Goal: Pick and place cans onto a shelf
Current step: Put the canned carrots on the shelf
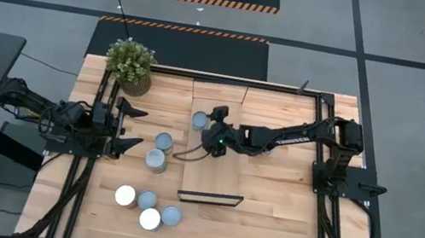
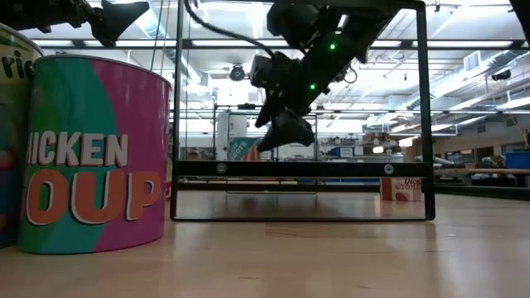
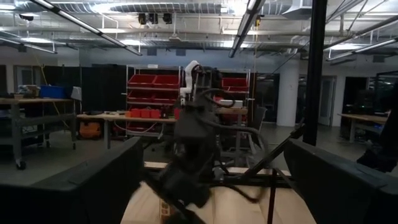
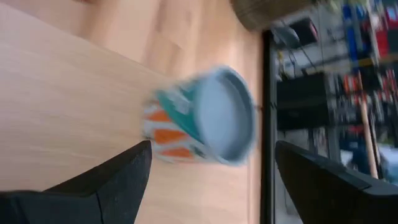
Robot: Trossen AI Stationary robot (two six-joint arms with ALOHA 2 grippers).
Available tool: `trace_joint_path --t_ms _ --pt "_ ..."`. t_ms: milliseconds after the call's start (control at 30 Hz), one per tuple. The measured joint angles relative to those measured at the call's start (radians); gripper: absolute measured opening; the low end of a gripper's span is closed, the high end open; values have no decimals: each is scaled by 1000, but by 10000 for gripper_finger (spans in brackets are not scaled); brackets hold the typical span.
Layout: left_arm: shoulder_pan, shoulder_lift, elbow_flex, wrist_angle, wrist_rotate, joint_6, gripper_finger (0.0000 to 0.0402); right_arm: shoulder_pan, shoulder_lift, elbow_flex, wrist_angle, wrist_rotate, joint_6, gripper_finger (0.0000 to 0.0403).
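Note:
One can (image 1: 199, 119), with teal and orange sides (image 4: 186, 127), stands upright on its base on the light-wood shelf (image 1: 225, 173) near its far end. My right gripper (image 1: 211, 125) is open just right of that can, a finger on either side (image 4: 212, 149), touching nothing. It hangs above the shelf in the low view (image 2: 286, 132). Two cans (image 1: 160, 150) stand on the table left of the shelf. Several more cans (image 1: 147, 208) stand near the front edge. My left gripper (image 1: 131, 127) is open and empty at the table's left.
A potted green plant (image 1: 129, 64) stands at the far left corner. A pink and teal soup can (image 2: 91, 153) fills the low view's left. The shelf's black end frame (image 2: 302, 170) stands across the low view. A can stands right of the shelf (image 1: 278, 191).

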Motion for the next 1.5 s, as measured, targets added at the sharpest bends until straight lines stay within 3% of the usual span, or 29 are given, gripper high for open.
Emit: trace_joint_path --t_ms 267,567,833,1300,1500 --pt "0 0 0 2 0 -1 396 -6 7 0 106 -135 -119 348" --pt "0 0 0 5 0 -1 396 -42 49 2 229 -199 -230 348" --pt "0 0 1 2 -7 -2 396 -54 106 12 344 -155 -276 348" --pt "0 6 1 9 -10 -2 396 -86 107 87 323 -67 -275 348" --pt "0 6 1 8 -10 -2 396 -51 72 154 152 -41 -286 348"
